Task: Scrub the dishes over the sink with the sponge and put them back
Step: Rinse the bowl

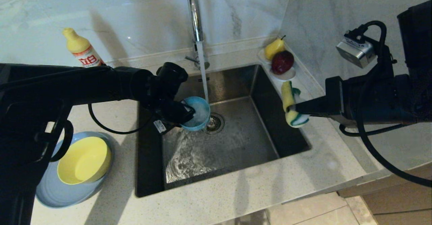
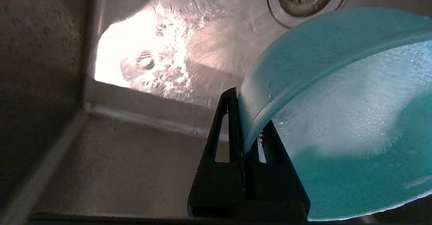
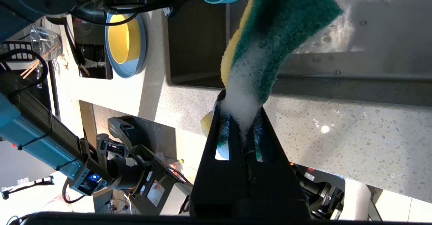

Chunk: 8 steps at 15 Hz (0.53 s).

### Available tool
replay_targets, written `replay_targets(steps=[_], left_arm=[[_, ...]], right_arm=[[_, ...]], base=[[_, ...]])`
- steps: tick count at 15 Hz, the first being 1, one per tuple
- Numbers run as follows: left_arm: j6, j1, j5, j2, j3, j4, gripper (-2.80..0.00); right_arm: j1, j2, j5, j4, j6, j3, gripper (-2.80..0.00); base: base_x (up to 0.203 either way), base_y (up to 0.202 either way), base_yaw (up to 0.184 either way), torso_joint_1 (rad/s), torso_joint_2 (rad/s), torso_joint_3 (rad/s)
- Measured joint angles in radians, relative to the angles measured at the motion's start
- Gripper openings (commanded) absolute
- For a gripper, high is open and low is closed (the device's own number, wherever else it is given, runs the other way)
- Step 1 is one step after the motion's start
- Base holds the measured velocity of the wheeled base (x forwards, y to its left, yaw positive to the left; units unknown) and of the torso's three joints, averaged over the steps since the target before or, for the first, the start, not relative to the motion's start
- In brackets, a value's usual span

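I count three dishes: my left gripper [image 1: 189, 112] pinches the rim of the smooth teal bowl [image 1: 197, 113], tilted under the tap's stream [image 1: 203, 73] at the centre of the steel sink [image 1: 266, 117]. The glossy yellow bowl [image 1: 84, 159] sits in the shallow blue plate [image 1: 55, 193] at eight o'clock. At the sink's three o'clock edge, my right gripper [image 1: 293, 109] is clamped on the one foamy yellow-and-green sponge [image 1: 289, 100].

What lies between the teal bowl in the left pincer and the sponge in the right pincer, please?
In the head view, between the teal bowl and the sponge lie the running stream of tap water, the drain strainer and bare sink floor.
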Motion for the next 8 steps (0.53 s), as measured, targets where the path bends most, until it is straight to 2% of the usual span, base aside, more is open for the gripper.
replay_targets(steps=[3,8], left_arm=[[-0.014,0.015,-0.011,0.0,0.0,-0.018,-2.8],[-0.088,0.041,-0.141,0.002,-0.002,-0.033,-2.8]], right_arm=[[0.001,0.005,0.001,0.0,0.0,0.0,-2.8],[0.002,0.009,0.012,0.0,0.001,0.007,-2.8]], base=[[0.0,0.0,0.0,0.0,0.0,0.0],[0.0,0.0,0.0,0.0,0.0,0.0]])
